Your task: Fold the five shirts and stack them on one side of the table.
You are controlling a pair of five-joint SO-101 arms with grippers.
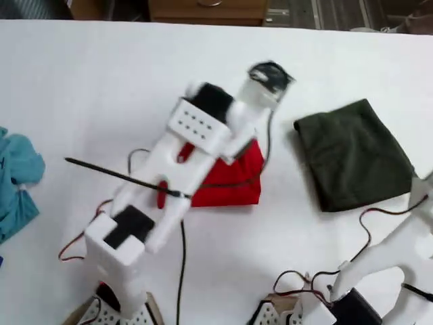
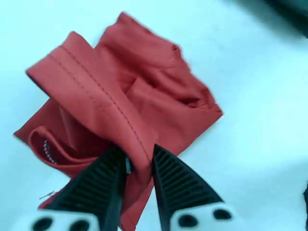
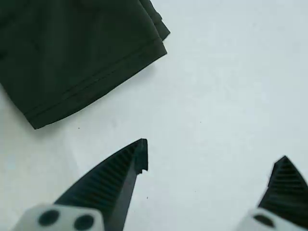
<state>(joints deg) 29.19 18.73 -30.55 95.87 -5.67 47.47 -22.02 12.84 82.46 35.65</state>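
A crumpled red shirt [image 2: 120,91] lies on the white table [image 1: 101,81], near the middle in the high view [image 1: 233,177]. My left gripper [image 2: 138,166] is shut on a stitched hem fold of it, and the left arm [image 1: 176,156] stretches over the shirt and hides part of it. A folded dark green shirt [image 1: 352,154] rests to the right of the red one. My right gripper [image 3: 207,168] hovers open over bare table just off that green shirt's [image 3: 72,53] hemmed edge, nothing between its fingers. A teal shirt [image 1: 17,183] lies bunched at the table's left edge.
The right arm [image 1: 399,254] sits at the near right corner with red and black cables [image 1: 365,223] trailing from it. A black cable [image 1: 108,172] crosses the table beside the left arm. Wooden furniture [image 1: 206,10] stands beyond the far edge.
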